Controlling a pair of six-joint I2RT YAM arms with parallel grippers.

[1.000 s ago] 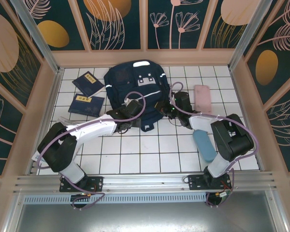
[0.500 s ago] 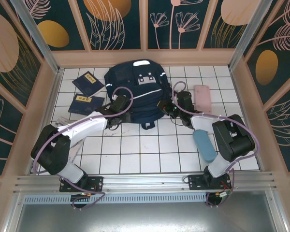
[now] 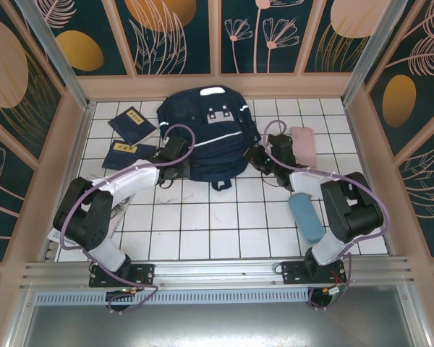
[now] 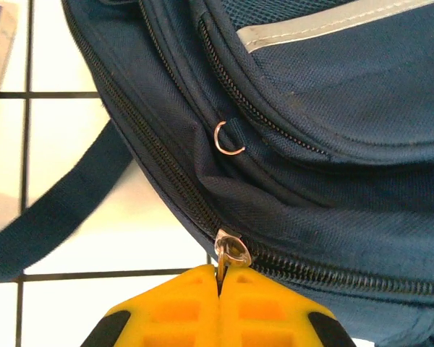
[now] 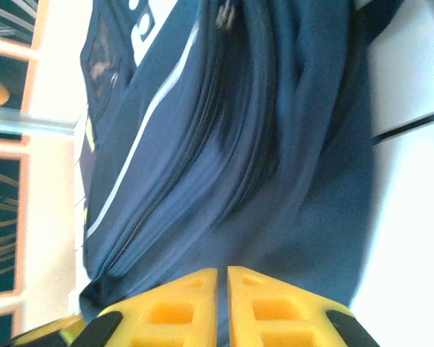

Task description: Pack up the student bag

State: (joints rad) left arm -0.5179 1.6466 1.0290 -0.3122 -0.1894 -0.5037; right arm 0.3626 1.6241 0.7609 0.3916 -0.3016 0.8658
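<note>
- Off to the outer side of the left hand (image 4: 220, 278), two small navy booklets with yellow labels (image 3: 132, 124) lie flat on the white tiled table (image 3: 202, 224), not packed yet.
- The left hand is clamped tight: its yellow fingers are pinched on the small silver metal zipper pull (image 4: 230, 251), right at the fingertips.
- The large dark navy fabric backpack with white reflective stripes (image 3: 206, 137) lies straight ahead of that hand, flat between the two hands, with its long axis running away from the arms.
- The zip track crosses in front of the fingertips along the backpack's edge, so I reckon the pull has to travel sideways along that seam, not towards the hand.
- The right hand (image 5: 223, 278) has its fingers nearly together and looks to be nipping fabric on the backpack's opposite flank, probably to anchor it.
- Just beyond the right hand's outer side lies a flat pink pouch (image 3: 304, 144).
</note>
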